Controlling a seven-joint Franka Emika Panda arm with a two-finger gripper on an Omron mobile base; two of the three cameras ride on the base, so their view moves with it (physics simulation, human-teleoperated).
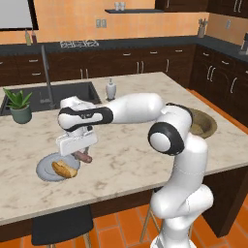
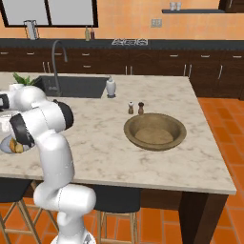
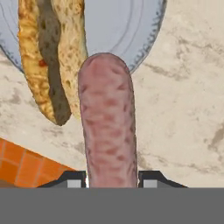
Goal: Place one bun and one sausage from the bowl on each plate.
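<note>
1. Plant (image 1: 19,104): you see it in a dark green pot at the far left of the left base view, well to the left of the gripper, beside the dark sink (image 1: 29,99) and its tall tap (image 1: 47,72).
2. Plate (image 1: 44,169): pale grey-blue, it lies on the marble counter (image 1: 126,160) directly below the gripper and slightly to its left. In the hand view you find its rim (image 3: 144,48) under the far end of the held piece.
3. Bun (image 1: 64,169): golden-brown and oblong, it rests on the plate, just left of and below the fingertips. In the hand view (image 3: 48,57) it runs alongside the held piece, on its left, and its near end overhangs the plate rim.
4. Gripper (image 1: 83,156): it points down above the right edge of the plate, jaws closed on the sausage (image 1: 84,157). In the hand view the two dark fingers (image 3: 151,178) press the pinkish sausage (image 3: 108,122) from both sides, and its free end reaches out over the plate rim.
5. Soap bottle (image 1: 111,89): white, it stands beyond the gripper, near the sink corner.
6. Shakers (image 2: 135,107): two small ones stand well to the right of the gripper, just behind the bowl.
7. Bowl (image 2: 155,131): wide and wood-like, it sits far to the gripper's right on the same counter; you can see nothing lying inside it.
</note>
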